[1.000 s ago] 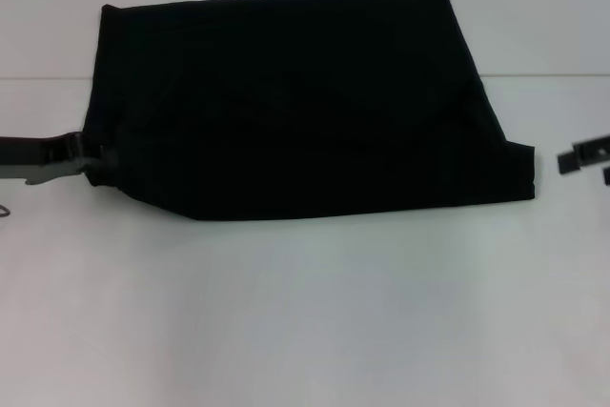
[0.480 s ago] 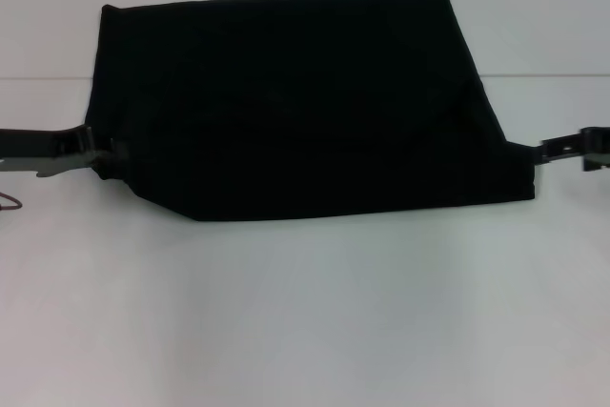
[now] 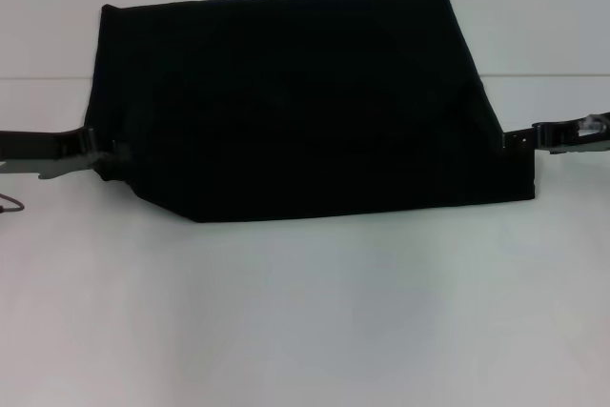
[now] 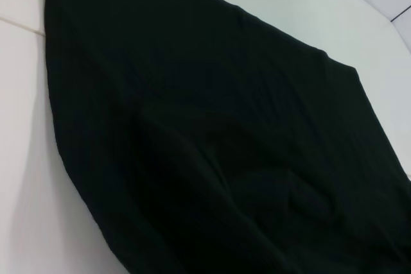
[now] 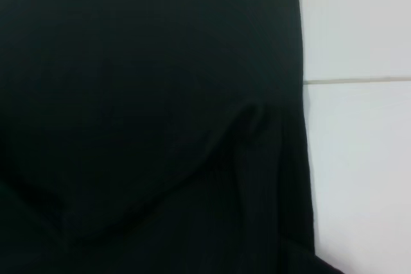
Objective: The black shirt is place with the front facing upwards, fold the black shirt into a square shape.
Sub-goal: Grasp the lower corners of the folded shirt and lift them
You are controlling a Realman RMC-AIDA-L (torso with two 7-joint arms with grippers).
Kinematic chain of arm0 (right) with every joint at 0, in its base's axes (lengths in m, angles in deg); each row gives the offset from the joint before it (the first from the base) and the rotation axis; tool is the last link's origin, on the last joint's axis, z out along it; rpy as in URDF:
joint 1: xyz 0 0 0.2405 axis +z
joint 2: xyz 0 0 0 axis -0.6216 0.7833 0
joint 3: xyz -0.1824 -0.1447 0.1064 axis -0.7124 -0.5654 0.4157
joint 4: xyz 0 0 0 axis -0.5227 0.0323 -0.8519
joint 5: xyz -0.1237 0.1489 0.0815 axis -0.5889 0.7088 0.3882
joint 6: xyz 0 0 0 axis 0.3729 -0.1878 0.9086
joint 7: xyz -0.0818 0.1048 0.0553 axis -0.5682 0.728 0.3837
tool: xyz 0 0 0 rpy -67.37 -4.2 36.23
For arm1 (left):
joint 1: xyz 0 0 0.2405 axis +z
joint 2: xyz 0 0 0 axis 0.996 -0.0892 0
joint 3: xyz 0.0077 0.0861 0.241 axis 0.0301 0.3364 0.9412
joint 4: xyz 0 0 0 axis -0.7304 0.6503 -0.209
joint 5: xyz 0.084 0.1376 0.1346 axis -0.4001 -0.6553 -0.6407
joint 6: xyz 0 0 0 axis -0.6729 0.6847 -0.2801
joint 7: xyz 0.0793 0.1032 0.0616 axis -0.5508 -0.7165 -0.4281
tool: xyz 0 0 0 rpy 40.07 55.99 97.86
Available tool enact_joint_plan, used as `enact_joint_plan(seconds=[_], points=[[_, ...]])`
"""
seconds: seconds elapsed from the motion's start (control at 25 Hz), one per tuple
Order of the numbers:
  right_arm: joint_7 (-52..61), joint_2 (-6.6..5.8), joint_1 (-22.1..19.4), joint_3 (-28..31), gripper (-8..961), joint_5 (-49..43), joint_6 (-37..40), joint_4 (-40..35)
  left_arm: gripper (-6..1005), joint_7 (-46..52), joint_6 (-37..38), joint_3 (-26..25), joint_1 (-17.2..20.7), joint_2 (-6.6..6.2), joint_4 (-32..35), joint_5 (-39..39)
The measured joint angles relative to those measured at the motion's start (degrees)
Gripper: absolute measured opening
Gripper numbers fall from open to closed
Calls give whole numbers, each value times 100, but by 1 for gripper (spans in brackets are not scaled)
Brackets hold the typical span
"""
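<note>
**Folded shirt met at both side edges**

The black shirt (image 3: pixel 305 102) is spread on the white table (image 3: pixel 305 312) as a plain folded block, lettering hidden. The left gripper (image 3: pixel 95 154) and right gripper (image 3: pixel 519 140) are placed at its edges; the left seems to grip the cloth, the right's grip cannot be told.

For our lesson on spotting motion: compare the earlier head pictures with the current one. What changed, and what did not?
The right gripper came in from the right edge to the shirt's right side. The left gripper edged slightly along the shirt's left edge. The left seems to grip cloth; the right's grip cannot be told. The shirt kept its place and shape on the table.
</note>
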Motion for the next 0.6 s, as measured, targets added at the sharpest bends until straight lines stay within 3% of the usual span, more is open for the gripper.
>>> enact_joint_plan(seconds=[0.32,0.6], points=[[-1,136,100,-437,888,0,-725,337,75,0,-11,0,-13,16,-3,2],[-5,160,181,-657,873,6,-778,543,75,0,-17,0,-16,31,0,2]])
